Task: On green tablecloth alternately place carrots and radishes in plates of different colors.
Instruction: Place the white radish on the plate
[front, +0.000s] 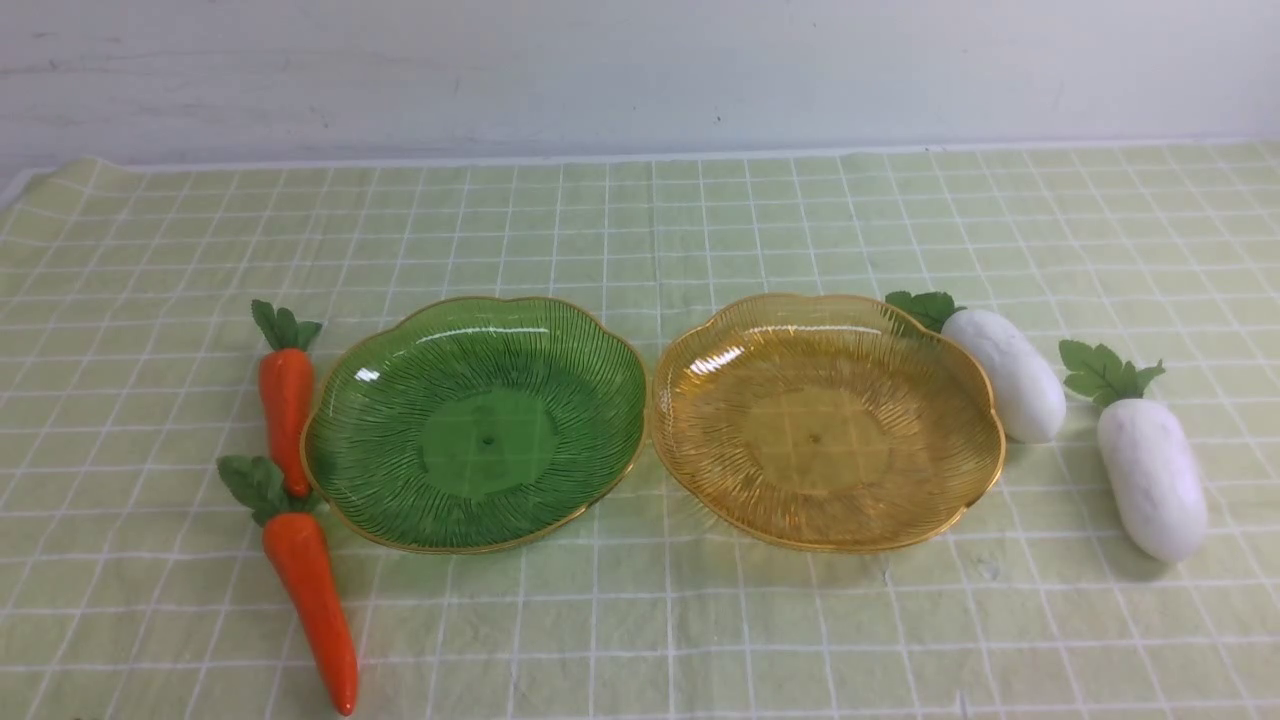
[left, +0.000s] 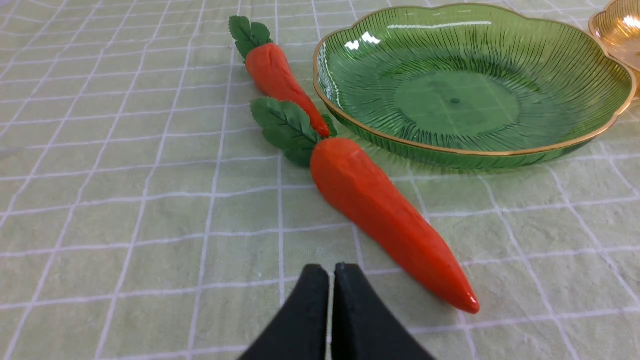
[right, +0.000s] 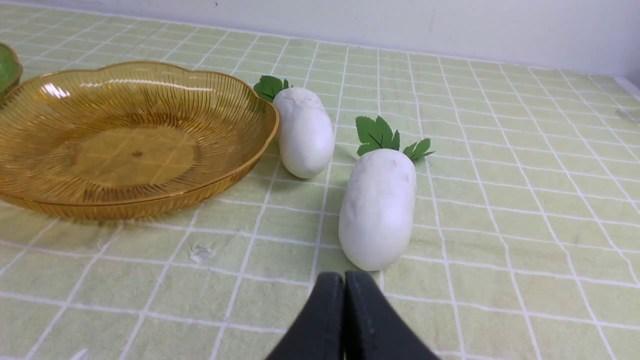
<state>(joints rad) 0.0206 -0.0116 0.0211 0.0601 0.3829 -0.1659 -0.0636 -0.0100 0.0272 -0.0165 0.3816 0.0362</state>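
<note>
On the green tablecloth (front: 640, 230) a green plate (front: 476, 421) and an amber plate (front: 826, 420) sit side by side, both empty. Two orange carrots lie left of the green plate: the far carrot (front: 286, 400) and the near carrot (front: 312, 592), end to end. Two white radishes lie right of the amber plate: one radish (front: 1004, 372) against its rim, the other radish (front: 1150, 476) farther right. My left gripper (left: 331, 272) is shut and empty, just short of the near carrot (left: 385, 215). My right gripper (right: 344, 279) is shut and empty, just before the nearer radish (right: 378, 207).
A pale wall (front: 640, 70) rises behind the table's far edge. The cloth's left corner (front: 70, 175) is slightly rumpled. A small white scrap (right: 200, 252) lies on the cloth near the amber plate (right: 130, 137). Neither arm shows in the front view.
</note>
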